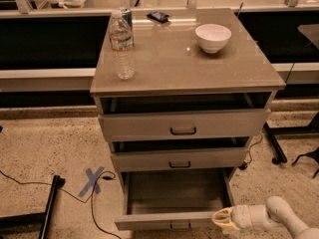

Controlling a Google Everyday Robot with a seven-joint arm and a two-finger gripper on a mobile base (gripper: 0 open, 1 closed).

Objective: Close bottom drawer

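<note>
Grey metal bottom drawer with a low front panel [159, 219]: pulled far out, at 6 o'clock in the view, below the two upper drawers. Your cream-coloured end effector [225, 219] sits at the panel's 3 o'clock end, touching or just beside it. You cannot tell whether it is open or closed. Judgement: it is placed there to push against the front, not to grip the small dark handle [180, 227]. Contact this far off-centre may skew the drawer on its slides.

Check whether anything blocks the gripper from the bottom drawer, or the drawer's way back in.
Nothing visible does. The gripper sits at the right front corner of the bottom drawer; its path in looks open.
</note>
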